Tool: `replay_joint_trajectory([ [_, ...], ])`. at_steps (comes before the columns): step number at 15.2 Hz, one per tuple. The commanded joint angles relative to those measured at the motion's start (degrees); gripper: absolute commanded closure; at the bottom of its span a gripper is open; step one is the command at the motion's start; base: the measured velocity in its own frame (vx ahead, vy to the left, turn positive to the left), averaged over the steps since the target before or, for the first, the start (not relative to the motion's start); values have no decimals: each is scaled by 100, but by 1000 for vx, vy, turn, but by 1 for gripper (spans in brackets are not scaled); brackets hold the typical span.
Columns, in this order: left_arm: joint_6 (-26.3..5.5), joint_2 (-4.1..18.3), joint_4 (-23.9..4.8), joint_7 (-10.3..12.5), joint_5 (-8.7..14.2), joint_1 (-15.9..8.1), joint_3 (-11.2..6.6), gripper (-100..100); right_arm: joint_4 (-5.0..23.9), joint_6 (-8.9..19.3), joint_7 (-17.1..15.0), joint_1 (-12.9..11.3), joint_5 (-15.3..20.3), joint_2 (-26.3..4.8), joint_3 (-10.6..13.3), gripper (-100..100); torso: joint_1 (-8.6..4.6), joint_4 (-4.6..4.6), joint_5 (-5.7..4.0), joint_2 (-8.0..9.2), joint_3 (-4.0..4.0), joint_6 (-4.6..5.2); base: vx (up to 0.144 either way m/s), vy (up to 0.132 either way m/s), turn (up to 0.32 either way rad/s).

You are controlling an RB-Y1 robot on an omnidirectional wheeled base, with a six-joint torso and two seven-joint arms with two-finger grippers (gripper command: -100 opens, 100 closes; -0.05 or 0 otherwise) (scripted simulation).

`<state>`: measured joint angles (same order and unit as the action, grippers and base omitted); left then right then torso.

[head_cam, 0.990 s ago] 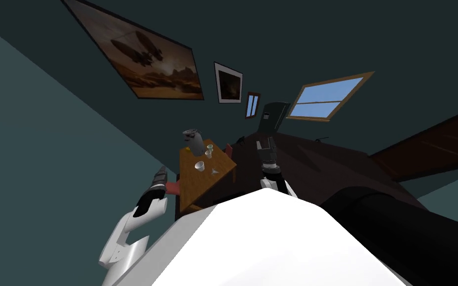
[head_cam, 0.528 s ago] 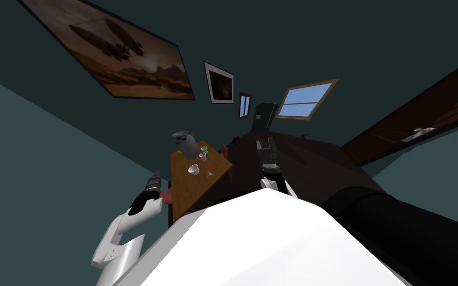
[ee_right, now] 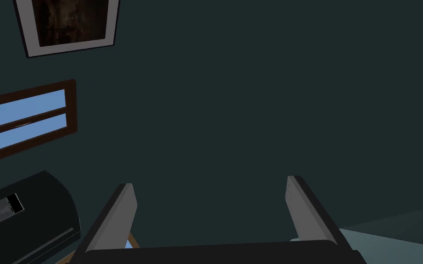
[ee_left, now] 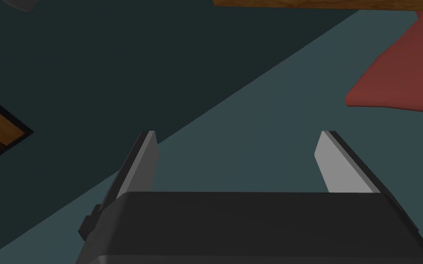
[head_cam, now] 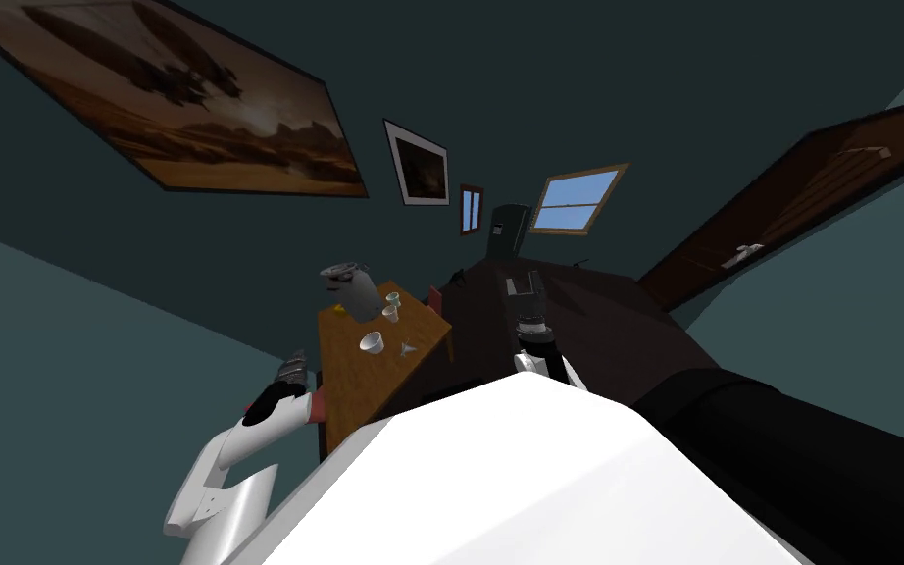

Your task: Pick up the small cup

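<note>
At the lower left of the head view, the left tool (head_cam: 291, 369) is held beside the tabletop (head_cam: 347, 392), fingers spread; the right tool (head_cam: 525, 287), at centre, is likewise spread. Farther up, the small cup (head_cam: 372, 342), judged to be the white one, stands mid-tabletop. The approach is in hand; a lift and reach over the cup is called for next.

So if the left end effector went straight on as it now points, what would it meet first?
Probably the teal floor near the foot of the dark wall, though depth is unclear. The left end effector, open, aims past the red cushion and the wooden table.
</note>
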<state>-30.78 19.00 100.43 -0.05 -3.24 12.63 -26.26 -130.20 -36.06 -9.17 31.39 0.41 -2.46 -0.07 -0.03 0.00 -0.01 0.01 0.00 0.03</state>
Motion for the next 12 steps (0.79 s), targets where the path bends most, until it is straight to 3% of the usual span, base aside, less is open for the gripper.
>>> replay_joint_trajectory([
  [1,-200,16,-54,10,10,-25,-59,-100,0,0,0,0,0,0,0,0,0,0,0,0,0,0,6,-8,-105],
  [2,-390,35,-231,33,12,-110,-232,-100,0,0,0,1,0,0,0,0,2,0,0,0,0,-4,8,-17,-233],
  [4,-539,35,-231,33,12,-110,-232,-100,0,0,0,0,0,0,0,0,0,-1,1,-2,-1,1,7,-11,-195],
  [5,-730,50,-406,55,14,-194,-403,-100,0,0,0,1,0,0,0,0,2,0,0,0,0,-4,8,-14,-278],
  [7,-874,50,-406,55,14,-194,-403,-100,0,0,0,0,0,0,0,0,2,0,1,-2,-1,0,9,-8,-174],
  [8,-1048,61,-579,77,15,-276,-570,-100,0,0,0,1,0,0,-1,0,3,0,1,-1,-1,-4,12,-12,-211],
  [10,-1203,61,-579,77,15,-276,-570,-100,0,0,0,0,0,0,0,0,1,-1,0,-3,-2,0,11,-9,-182],
  [11,-1354,70,-747,99,16,-356,-735,-100,0,0,0,1,0,0,-1,0,2,-1,0,-2,-1,-3,12,-10,-239],
  [12,-1477,70,-747,99,16,-356,-735,-100,0,0,0,0,0,0,0,0,1,-1,1,-2,-1,0,14,-9,-250],
])
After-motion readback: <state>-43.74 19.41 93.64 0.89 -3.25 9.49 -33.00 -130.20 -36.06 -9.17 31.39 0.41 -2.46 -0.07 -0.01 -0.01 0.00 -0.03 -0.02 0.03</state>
